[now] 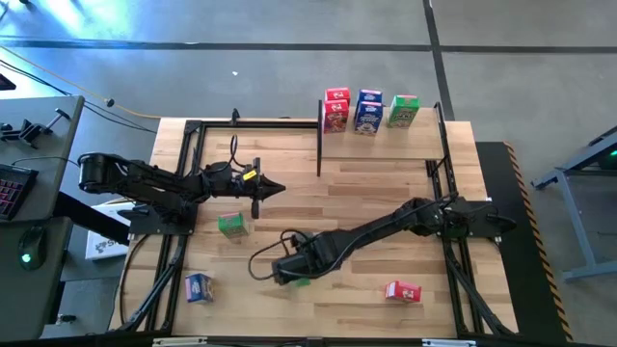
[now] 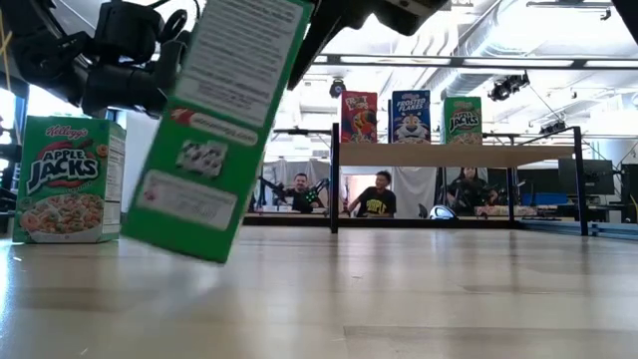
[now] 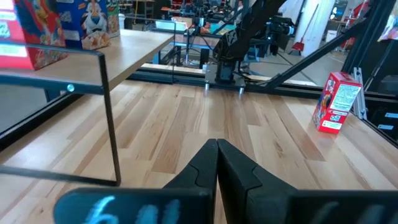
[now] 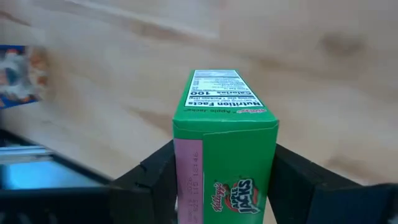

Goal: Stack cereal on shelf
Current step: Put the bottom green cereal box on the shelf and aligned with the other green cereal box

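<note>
My right gripper [image 1: 289, 270] is near the table's near edge, shut on a green cereal box [image 4: 224, 155] that shows tilted close up in the low view [image 2: 219, 130]. My left gripper [image 1: 275, 188] hovers shut over the table's left middle, touching nothing. The shelf [image 1: 386, 130] stands at the far edge; two red boxes [image 1: 335, 109], two blue boxes [image 1: 367, 111] and a green box [image 1: 403, 111] stand upright on it. On the table, another green box [image 1: 230, 225] stands upright, and there are also a blue box [image 1: 199, 286] and a red box [image 1: 403, 291]. My right gripper pinches the green box between its two fingers [image 4: 155, 180], one on each of two opposite faces, near the end with the printed flap [image 4: 236, 193]. The narrow nutrition panel [image 4: 224, 90] runs away from the fingers. The box is lifted clear of the table and tilted.
The shelf's black posts [image 1: 319, 145] and the black frame rails [image 1: 183, 173] along the table's left and right sides stand near the arms. Bare wood lies between the shelf and the right arm. People sit beyond the table [image 2: 377, 194].
</note>
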Robot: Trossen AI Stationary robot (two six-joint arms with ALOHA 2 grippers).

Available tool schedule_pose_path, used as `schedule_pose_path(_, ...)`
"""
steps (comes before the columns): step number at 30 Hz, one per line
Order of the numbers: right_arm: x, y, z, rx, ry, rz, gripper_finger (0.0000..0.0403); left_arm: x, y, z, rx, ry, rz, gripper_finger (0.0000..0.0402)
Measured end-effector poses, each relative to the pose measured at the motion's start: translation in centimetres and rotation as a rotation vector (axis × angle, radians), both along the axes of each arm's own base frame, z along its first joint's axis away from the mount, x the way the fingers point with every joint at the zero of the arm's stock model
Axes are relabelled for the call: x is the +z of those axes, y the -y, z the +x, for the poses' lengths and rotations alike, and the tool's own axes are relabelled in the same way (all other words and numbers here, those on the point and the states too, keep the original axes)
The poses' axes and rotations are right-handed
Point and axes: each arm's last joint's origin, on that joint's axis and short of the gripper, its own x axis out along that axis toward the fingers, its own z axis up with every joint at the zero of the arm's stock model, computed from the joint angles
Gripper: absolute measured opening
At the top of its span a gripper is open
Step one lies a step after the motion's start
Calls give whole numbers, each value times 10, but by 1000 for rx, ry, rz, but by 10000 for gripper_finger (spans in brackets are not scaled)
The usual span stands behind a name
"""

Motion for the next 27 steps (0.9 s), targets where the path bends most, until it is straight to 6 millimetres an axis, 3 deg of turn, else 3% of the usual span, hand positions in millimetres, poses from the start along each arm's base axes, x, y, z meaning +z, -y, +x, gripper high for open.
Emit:
schedule_pose_path(5,18,27,-10,126,-61,-94,181,-1,-5,-2,-12,-10,-33,0)
schedule_pose_path(15,72,104,-42,524,-176,-287,181,0,-15,-17,7,-5,-70,0)
schedule_pose_path(20,103,146,-55,722,-103,-378,181,4,-15,-27,-13,32,-81,0)
schedule_pose_path(27,152,203,-91,930,-9,-528,181,4,-13,-33,-35,37,-99,0)
